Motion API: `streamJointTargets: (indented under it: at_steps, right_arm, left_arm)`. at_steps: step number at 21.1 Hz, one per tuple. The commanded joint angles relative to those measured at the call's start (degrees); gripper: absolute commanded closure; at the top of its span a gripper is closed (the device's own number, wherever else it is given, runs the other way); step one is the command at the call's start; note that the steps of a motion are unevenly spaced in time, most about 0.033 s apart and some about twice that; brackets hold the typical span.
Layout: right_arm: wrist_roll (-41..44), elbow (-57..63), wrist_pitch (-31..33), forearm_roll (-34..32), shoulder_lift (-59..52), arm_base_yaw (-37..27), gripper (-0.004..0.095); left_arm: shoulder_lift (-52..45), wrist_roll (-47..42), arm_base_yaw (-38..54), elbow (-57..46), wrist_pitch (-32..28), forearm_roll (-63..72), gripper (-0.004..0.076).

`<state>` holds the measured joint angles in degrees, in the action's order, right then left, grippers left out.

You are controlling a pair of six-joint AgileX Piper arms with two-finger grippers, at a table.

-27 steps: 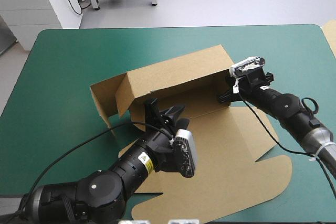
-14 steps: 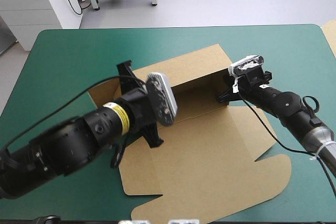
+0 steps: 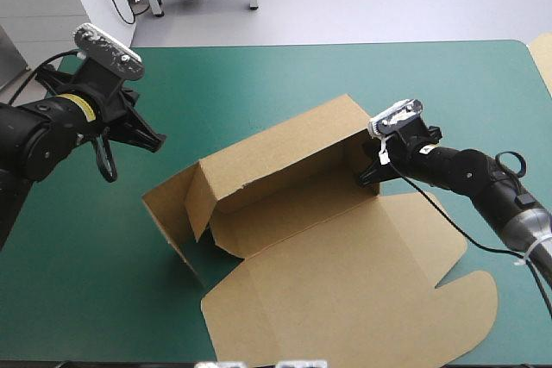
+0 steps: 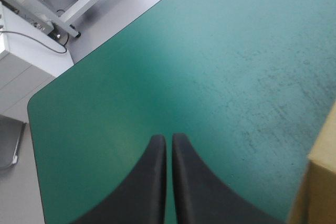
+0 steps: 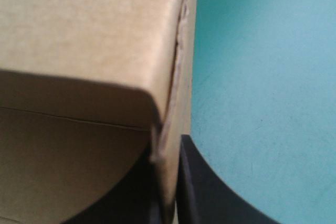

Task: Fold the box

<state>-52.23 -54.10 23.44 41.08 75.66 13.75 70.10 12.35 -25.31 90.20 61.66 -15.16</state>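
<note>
**1.** Box: brown board at table centre. Lid panel flat, nearest; 1 long wall and 1 end flap raised beyond.

**2.** Right gripper: clamped on the box's other end wall, board pinched between its fingers.

**3.** Left gripper: fingers pressed together, nothing held; raised over teal-green cover, box well aside.

Step judged: walls being raised. Next, the end flap must be tucked inward.

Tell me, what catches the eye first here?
A half-folded brown box sits mid-table, back wall raised, lid flat toward the near edge. The right arm has its jaws shut on the box's right end; the left arm hangs apart over the teal-green table, jaws shut.
</note>
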Motion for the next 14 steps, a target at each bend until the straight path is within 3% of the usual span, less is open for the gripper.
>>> streamJointTargets:
  at_steps: [1,3,7,9,14]
  right_arm:
    - [16.81,-7.12,5.13,-13.74,-2.52,-0.31,0.0929]
    - [30.64,-15.14,15.62,-25.95,-1.74,-0.31,0.0929]
    - [36.83,-24.2,30.16,-30.37,4.4,-0.31,0.0929]
    - [38.92,-26.39,33.29,-30.37,9.13,-0.31,0.0929]
    - [41.56,-31.3,32.51,-30.13,19.61,-0.31,0.0929]
  left_arm:
    - [-1.49,0.76,3.45,1.45,-2.39,0.87,0.0706]
    - [-1.49,0.76,4.39,0.67,-3.02,0.49,0.0706]
    - [-1.24,0.76,4.39,0.17,-5.35,2.97,0.0706]
    - [-1.24,0.76,4.39,0.17,-6.27,2.97,0.0706]
    - [-1.24,0.76,4.39,0.17,-6.27,3.23,0.0706]
